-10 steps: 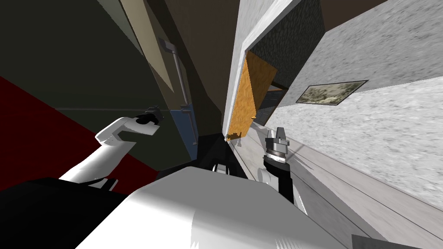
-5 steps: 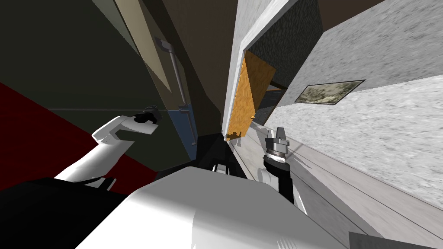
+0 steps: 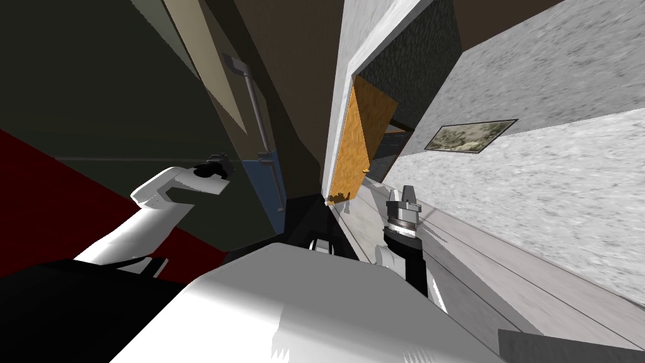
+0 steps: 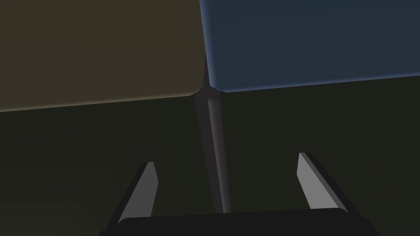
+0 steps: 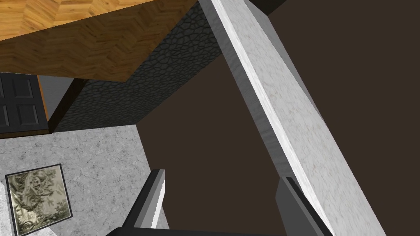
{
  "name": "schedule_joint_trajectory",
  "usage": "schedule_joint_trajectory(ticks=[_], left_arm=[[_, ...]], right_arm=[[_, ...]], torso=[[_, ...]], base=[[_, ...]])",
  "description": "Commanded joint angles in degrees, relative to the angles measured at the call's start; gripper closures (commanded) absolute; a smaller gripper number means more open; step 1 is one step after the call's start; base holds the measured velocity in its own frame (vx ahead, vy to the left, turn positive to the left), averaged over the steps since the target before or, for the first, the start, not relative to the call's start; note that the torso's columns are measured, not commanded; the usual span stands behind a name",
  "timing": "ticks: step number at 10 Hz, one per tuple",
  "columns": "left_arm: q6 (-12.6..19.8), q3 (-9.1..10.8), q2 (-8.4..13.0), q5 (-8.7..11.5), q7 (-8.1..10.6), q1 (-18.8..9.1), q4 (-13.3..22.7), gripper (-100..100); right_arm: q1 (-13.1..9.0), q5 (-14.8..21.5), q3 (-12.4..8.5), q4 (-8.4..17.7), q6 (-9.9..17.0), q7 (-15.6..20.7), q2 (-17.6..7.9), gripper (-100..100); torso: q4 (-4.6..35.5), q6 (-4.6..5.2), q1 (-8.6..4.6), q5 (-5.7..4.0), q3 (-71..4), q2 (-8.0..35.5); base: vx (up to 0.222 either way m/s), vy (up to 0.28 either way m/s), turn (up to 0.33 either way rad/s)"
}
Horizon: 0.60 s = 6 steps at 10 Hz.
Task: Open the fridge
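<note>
The fridge (image 3: 189, 94) stands at my front left, with a dark olive side, a tan upper door (image 3: 211, 75) and a blue lower door (image 3: 264, 186), each bearing a grey bar handle (image 3: 257, 107). My left gripper (image 3: 217, 169) is up against the fridge near where the two doors meet. In the left wrist view the left gripper (image 4: 229, 184) is open, and a dark narrow bar (image 4: 213, 147) runs between its fingers from the seam between the tan panel (image 4: 98, 53) and the blue panel (image 4: 311, 41). My right gripper (image 3: 408, 192) is held up at the right, open (image 5: 225, 205) and empty.
A white wall edge (image 3: 340, 94) rises just right of the fridge, with an orange wooden door (image 3: 353, 145) beyond it. A grey speckled wall with a framed picture (image 3: 469, 137) runs along the right. A red upright surface stands at the left.
The whole head picture has slid slightly left, so my head or base has turned a little. The right arm keeps its place, the left arm has shifted slightly left, and the fridge doors look the same.
</note>
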Motion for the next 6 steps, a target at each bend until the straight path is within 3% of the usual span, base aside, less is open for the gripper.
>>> schedule_joint_trajectory(ticks=[1,6], left_arm=[[0.25,-0.26,1.42,0.44,1.45,-1.77,-0.08,-100],[1.43,0.04,2.27,0.78,2.33,-2.12,0.50,-100]], right_arm=[[0.00,0.00,0.00,0.00,0.00,0.00,0.00,0],[0.00,0.00,0.00,0.00,0.00,0.00,0.00,0]], torso=[[0.00,-0.04,-0.05,0.01,0.04,0.06],[-0.01,-0.13,0.24,0.13,0.06,0.09]], base=[[0.014,-0.056,-0.039],[0.003,-0.017,-0.022]])
